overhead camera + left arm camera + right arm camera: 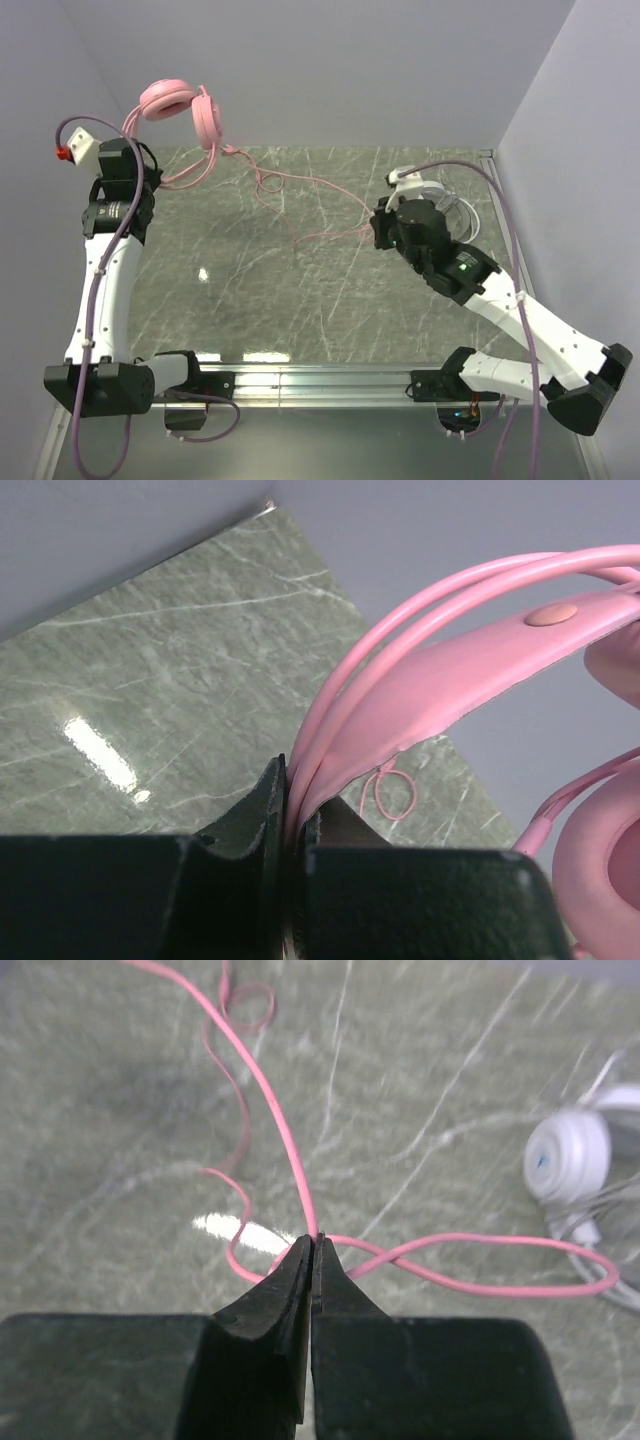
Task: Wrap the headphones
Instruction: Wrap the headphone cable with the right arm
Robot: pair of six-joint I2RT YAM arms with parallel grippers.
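Right wrist | right gripper [311,1245] pinches cord [283,1130] | white headset [568,1155] near | left gripper [292,780] clamps headband [450,670]

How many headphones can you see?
2. The pink headphones are held up at the far left, headband pinched in the left gripper. The white headphones lie on the table at the far right, partly hidden behind the right arm.

My black plastic fingers [272,1305] are looking matt. The grey-green marbled tabletop [300,300] is shining glossy. The pink headphones' padded band [450,680] is showing soft, matt leatherette; their thin pink cord [286,1135] is looking rubbery; the round white earcup [568,1155] is gleaming, hard plastic.
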